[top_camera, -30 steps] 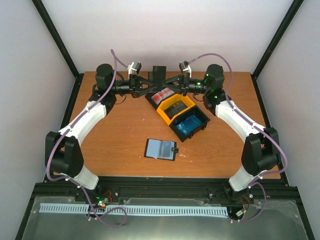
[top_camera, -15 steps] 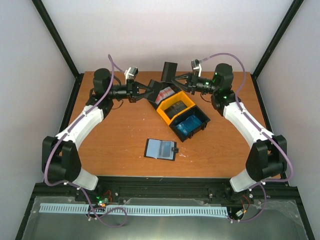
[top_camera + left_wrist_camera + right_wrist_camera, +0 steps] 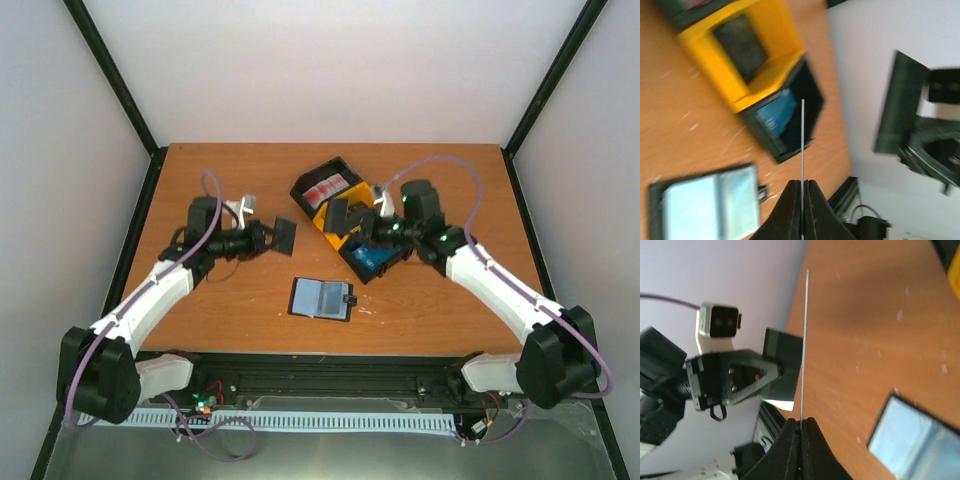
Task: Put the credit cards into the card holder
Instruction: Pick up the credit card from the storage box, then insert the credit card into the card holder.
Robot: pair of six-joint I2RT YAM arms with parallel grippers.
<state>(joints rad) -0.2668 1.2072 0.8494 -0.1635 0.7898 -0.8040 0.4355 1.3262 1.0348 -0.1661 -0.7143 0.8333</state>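
Observation:
The card holder (image 3: 322, 298) lies open on the table's near middle, its grey-blue pockets up; it also shows in the wrist views (image 3: 710, 200) (image 3: 915, 435). My left gripper (image 3: 268, 238) hovers left of it, shut on a dark credit card (image 3: 285, 236), which the left wrist view shows edge-on as a thin line (image 3: 803, 140). My right gripper (image 3: 360, 221) is shut on another dark credit card (image 3: 340, 215) over the bins, edge-on (image 3: 804, 340) in its own view. A blue card (image 3: 373, 258) lies in the nearest black bin. A red-and-white card (image 3: 325, 187) lies in the far one.
Three joined bins run diagonally at centre back: black (image 3: 318, 172), yellow (image 3: 320, 222), black (image 3: 392, 262). Black frame posts and white walls close in the table's sides and back. Bare wood surrounds the card holder.
Both arms have come down and back from the far edge, where they met at two dark cards. Each now carries its own dark card nearer the card holder.

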